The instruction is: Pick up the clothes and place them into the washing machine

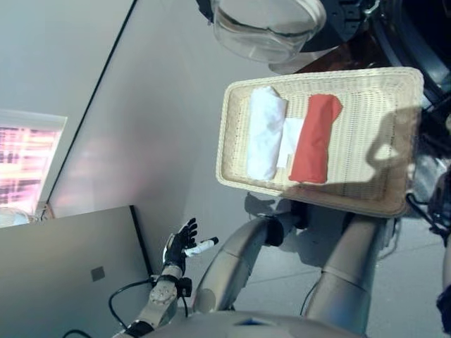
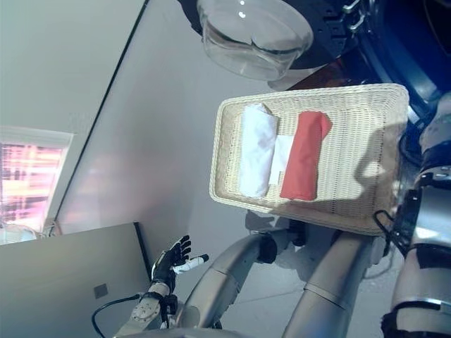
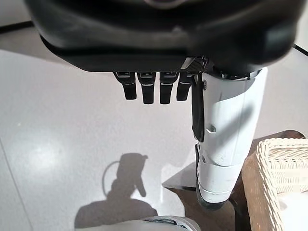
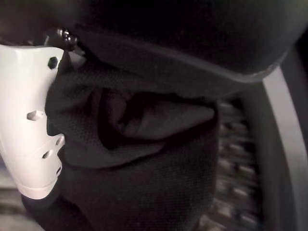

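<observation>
Dark cloth (image 4: 139, 144), clamped in the right robot hand (image 4: 33, 120) beside the washer drum (image 4: 236, 159), may snag its rim; left robot hand (image 1: 180, 246) hangs open.

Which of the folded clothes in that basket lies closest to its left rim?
The white cloth. It lies beside the left rim of the basket, while the red cloth lies to its right, nearer the middle.

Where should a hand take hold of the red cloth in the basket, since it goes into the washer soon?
Probably across the middle of the red cloth, from above and from its right side. It lies as a long, narrow fold in the wicker basket, with bare basket floor on that side and white cloth against the other. The right hand holds a dark cloth.
</observation>
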Robot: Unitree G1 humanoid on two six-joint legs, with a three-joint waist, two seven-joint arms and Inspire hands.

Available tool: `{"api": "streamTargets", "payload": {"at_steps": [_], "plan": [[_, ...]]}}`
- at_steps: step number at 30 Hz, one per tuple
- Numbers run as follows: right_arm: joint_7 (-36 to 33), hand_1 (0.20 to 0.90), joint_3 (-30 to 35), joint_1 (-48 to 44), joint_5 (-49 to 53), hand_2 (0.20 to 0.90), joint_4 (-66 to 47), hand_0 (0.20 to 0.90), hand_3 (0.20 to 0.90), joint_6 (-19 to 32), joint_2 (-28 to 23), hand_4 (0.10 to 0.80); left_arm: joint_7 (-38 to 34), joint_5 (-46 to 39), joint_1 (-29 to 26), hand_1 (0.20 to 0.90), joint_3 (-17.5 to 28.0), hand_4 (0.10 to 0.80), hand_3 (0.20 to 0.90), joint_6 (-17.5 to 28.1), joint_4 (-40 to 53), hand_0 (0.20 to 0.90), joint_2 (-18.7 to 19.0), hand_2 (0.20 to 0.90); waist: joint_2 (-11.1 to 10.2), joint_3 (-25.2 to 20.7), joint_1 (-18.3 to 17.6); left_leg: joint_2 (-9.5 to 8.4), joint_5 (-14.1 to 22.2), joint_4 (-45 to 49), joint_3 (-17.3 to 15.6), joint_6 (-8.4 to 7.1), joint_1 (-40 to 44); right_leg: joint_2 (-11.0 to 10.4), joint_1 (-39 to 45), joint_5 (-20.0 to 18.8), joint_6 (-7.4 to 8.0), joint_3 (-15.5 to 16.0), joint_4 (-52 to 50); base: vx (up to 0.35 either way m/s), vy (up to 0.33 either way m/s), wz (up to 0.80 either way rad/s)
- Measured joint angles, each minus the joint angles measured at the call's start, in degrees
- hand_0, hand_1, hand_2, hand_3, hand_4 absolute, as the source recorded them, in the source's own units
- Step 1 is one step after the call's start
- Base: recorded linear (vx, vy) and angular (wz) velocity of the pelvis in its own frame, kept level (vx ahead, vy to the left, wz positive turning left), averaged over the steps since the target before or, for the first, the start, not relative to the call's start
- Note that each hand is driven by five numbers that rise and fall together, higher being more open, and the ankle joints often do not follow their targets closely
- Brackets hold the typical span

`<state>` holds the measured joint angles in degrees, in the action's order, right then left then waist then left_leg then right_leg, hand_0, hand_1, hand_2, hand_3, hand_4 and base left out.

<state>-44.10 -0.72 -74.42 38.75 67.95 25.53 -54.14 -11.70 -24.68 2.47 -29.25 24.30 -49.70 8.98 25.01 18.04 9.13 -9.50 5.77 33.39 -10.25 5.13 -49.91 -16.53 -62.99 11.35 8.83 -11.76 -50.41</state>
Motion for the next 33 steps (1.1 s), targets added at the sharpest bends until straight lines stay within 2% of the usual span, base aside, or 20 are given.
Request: {"api": "streamTargets", "payload": {"at_steps": [1,5,8,13,20,28,30,33], "plan": [[-0.59,0.900,-1.12,0.19,-1.02,0.900,0.00,0.900,0.900,0.97,0.53,0.800,-0.15,-0.02,0.02,0.900,0.00,0.800,0.900,0.16,0.14,0.900,-0.07,0.900,-0.46,0.38,-0.29,0.10,0.22,0.43,0.16,-0.31,-0.38,0.08,-0.52,0.28,-0.22,0.05,-0.59,-0.037,-0.103,0.10],[0.77,0.900,-4.68,-0.22,-0.28,0.900,0.80,0.900,0.900,0.42,0.80,0.800,-0.04,-0.27,0.03,0.900,-0.12,0.800,0.900,0.29,0.30,0.900,-0.16,0.900,-1.77,1.46,-0.56,0.85,0.35,1.57,0.54,-0.65,-1.45,0.88,-1.44,0.44,-0.55,0.39,-1.50,-0.010,-0.061,0.00],[5.16,0.900,-7.85,-1.02,1.54,0.900,3.51,0.900,0.900,-0.94,1.85,0.800,-0.03,-2.35,0.01,0.900,0.22,0.800,0.900,0.61,0.16,0.900,-0.14,0.900,-2.47,1.85,-0.72,1.53,0.57,1.77,0.58,-1.10,-1.55,1.65,-1.44,0.30,-0.80,0.53,-1.23,-0.002,-0.053,-0.09],[9.18,0.900,-7.53,-1.70,3.49,0.900,10.78,0.900,0.900,-3.61,5.27,0.800,0.21,-4.60,0.03,0.900,1.72,0.800,0.900,0.55,-0.55,0.900,-0.08,0.900,-4.47,1.27,-1.22,1.83,0.34,1.42,0.94,-1.24,-1.47,1.96,-1.42,0.23,-0.91,0.86,-1.25,0.000,-0.007,0.00],[11.60,0.900,-5.40,0.34,3.94,0.900,16.81,0.900,0.900,-6.58,10.19,0.800,0.52,-5.37,-0.09,0.900,1.97,0.800,0.900,-0.34,-1.97,0.900,-0.20,0.900,-4.90,0.10,-1.33,1.67,-0.79,-0.76,1.47,-1.50,0.53,1.45,0.45,-0.22,-1.42,1.94,-0.38,0.002,0.003,0.03],[14.97,0.900,-5.96,8.44,3.67,0.900,17.35,0.900,0.900,-8.29,18.44,0.800,1.52,-4.27,0.00,0.900,1.95,0.800,0.900,-1.87,-3.03,0.900,-0.88,0.900,-4.63,-2.13,1.27,2.12,-2.57,-3.15,5.57,-3.75,4.22,1.44,5.53,0.19,-3.13,6.19,0.82,-0.006,-0.035,0.10],[15.99,0.900,-6.58,9.72,3.04,0.900,18.05,0.900,0.900,-9.66,20.75,0.800,1.91,-4.21,0.08,0.900,2.04,0.800,0.900,-2.03,-3.17,0.900,-0.97,0.900,-4.66,-2.18,1.73,2.64,-3.35,-4.55,7.42,-4.65,5.97,1.64,8.14,0.28,-4.23,8.38,2.27,-0.009,-0.076,0.13],[16.75,0.900,-8.65,12.50,0.65,0.900,18.05,0.900,0.900,-10.22,22.27,0.800,2.35,-3.78,-0.13,0.900,2.53,0.800,0.900,-2.67,-3.40,0.900,-1.27,0.900,-5.26,-2.13,2.43,2.90,-5.46,-8.08,9.98,-5.47,8.95,1.98,12.02,-0.16,-4.91,11.02,4.81,0.010,-0.050,0.20]]}}
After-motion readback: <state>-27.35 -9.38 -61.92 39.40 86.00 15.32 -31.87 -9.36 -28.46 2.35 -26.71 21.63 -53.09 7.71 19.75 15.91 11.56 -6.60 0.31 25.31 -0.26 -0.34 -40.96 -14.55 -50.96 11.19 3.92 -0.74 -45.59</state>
